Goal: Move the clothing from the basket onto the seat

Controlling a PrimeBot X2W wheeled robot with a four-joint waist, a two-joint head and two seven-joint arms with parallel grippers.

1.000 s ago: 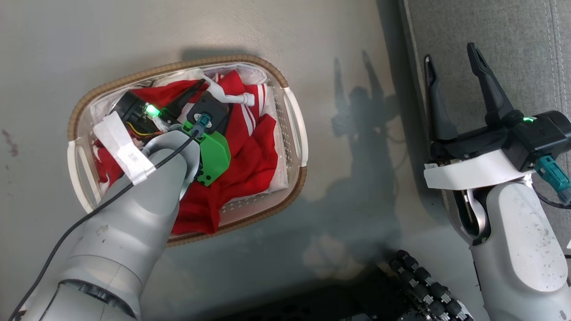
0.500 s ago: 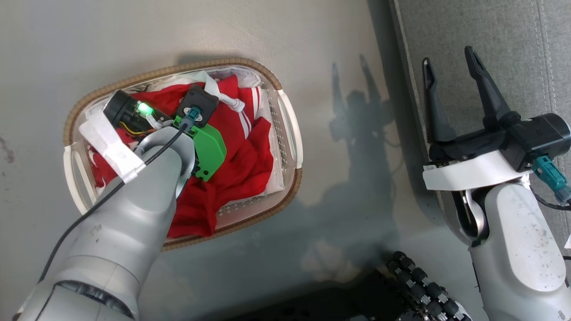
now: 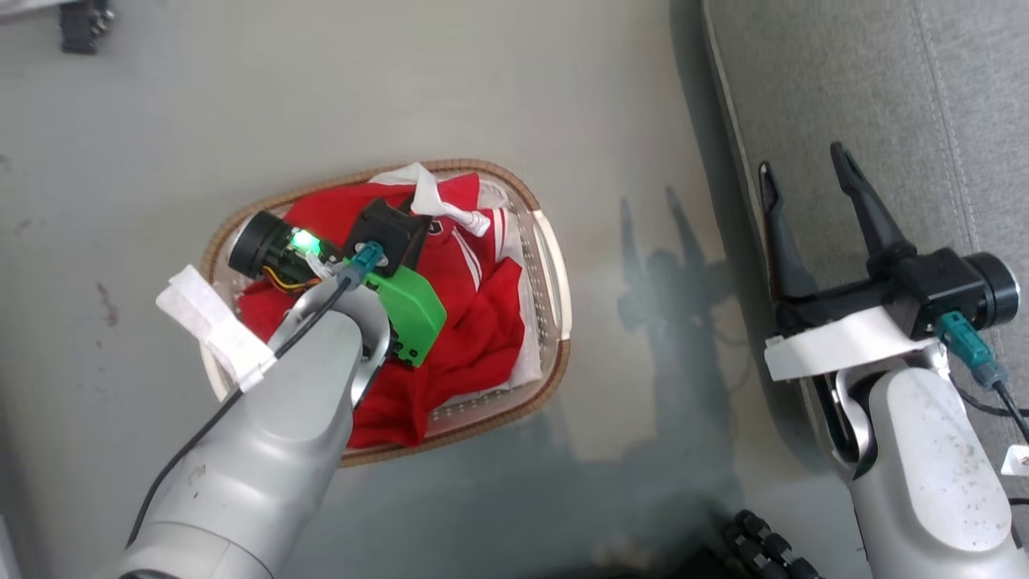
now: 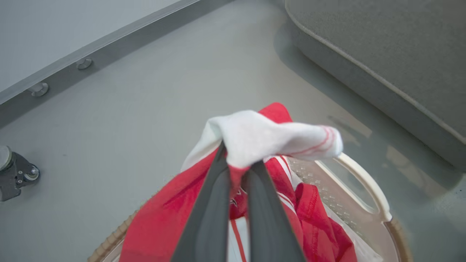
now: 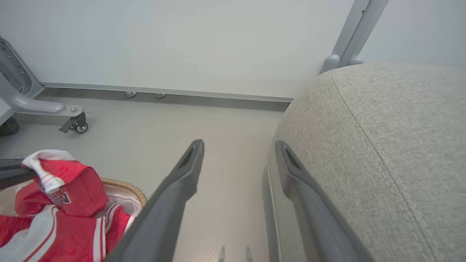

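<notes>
The white basket (image 3: 555,269) with a brown woven rim stands on the grey floor, heaped with red-and-white clothing (image 3: 474,322). My left gripper (image 4: 236,162) is shut on a white striped cuff of the clothing (image 4: 269,138), holding a fold up above the basket. In the head view, its fingertips are hidden under the wrist and the cloth. Off to the right, my right gripper (image 3: 800,161) is open and empty, hovering over the edge of the grey seat (image 3: 852,80). The right wrist view shows that gripper (image 5: 240,145) beside the seat (image 5: 382,145), with the clothing (image 5: 62,203) at lower left.
A wall with a grey baseboard (image 5: 164,92) runs behind the floor. A caster foot of a metal frame (image 5: 74,125) stands near the wall, and another caster (image 4: 14,174) is left of the basket. My base's black rollers (image 3: 764,547) lie at the bottom.
My left gripper has shut on the white cuff and drawn a fold of clothing upward. The head camera has shifted, so the basket sits lower in view. The right gripper stays open.
</notes>
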